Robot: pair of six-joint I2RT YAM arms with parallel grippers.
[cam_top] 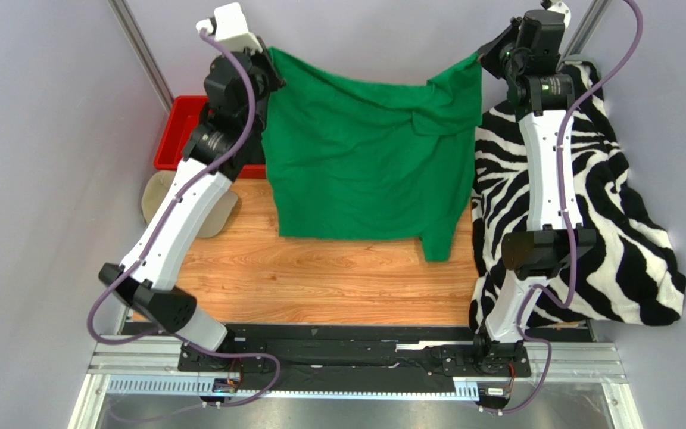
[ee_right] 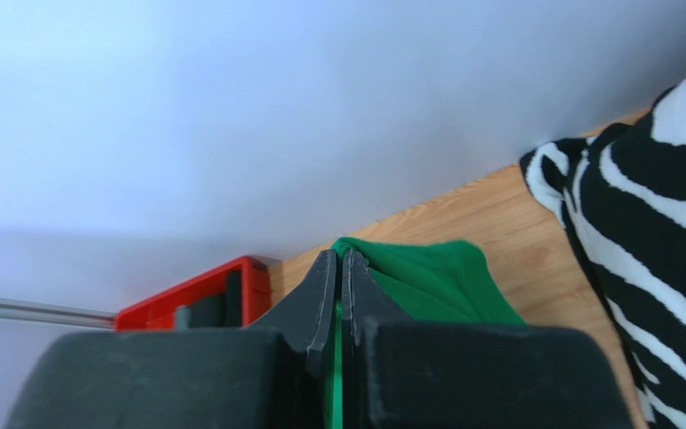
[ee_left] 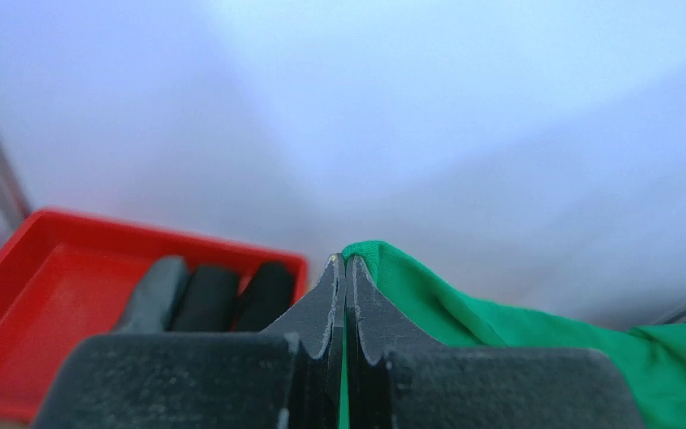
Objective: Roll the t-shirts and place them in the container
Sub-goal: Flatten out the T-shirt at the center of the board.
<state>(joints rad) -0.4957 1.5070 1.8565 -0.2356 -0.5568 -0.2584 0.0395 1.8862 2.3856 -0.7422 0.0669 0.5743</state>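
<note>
Green t-shirt (cam_top: 364, 170) hangs spread between left pincer (ee_left: 345, 268) and right pincer (ee_right: 341, 264), each clamped tight on an upper corner.

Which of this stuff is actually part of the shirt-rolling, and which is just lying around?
Part of the job: green t-shirt, pinched by the left tool and right tool; three rolled shirts in the red tray.
Lying about: zebra blanket; beige cap.

You see t-shirt (cam_top: 364, 165) bright green | blanket (cam_top: 624, 214) black-and-white zebra stripes | tray (cam_top: 177, 134) red | table (cam_top: 320, 277) orange-brown wood grain
</note>
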